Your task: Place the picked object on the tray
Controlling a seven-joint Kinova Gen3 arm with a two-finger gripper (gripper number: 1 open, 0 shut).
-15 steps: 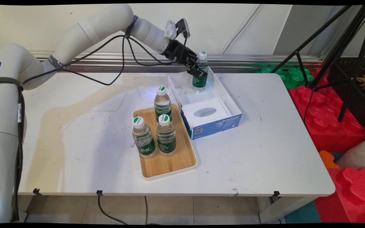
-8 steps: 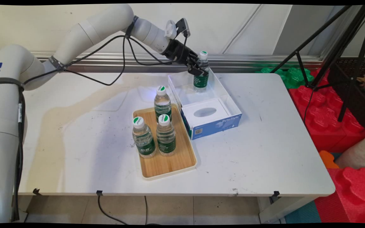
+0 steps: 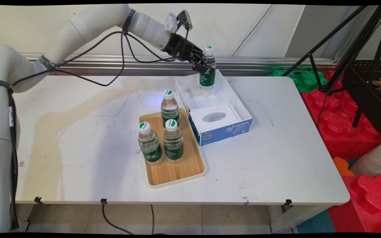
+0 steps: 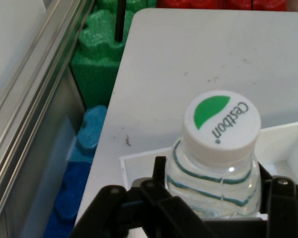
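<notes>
The black gripper (image 3: 206, 68) is pinched on the upper body of a small water bottle (image 3: 207, 71) with a green label and a white cap printed with a green leaf mark, one finger on each side of the clear ribbed shoulder, as the hand view shows (image 4: 216, 168). The bottle hangs upright, its base above the floor of the open far compartment of a white and blue box (image 3: 225, 127) lettered ByteStyle; whether the base touches that floor cannot be told. The near part of the box holds a white tissue pack (image 3: 214, 117) with an oval opening on top. Just left of the box, touching or nearly touching its side, lies a bamboo tray (image 3: 177, 172) with a cream rim, and three more water bottles of the same kind stand upright on it: one at the far end (image 3: 169, 107), one at the left (image 3: 149, 143) and one just right of that (image 3: 173, 140), the last two close together. The white bench (image 3: 276, 158) carries the tray and the box near its middle. Beyond the bench's right edge lie red (image 3: 336, 125) and green foam blocks (image 3: 304, 79), and the legs of a black tripod (image 3: 352, 49) stand over them.
</notes>
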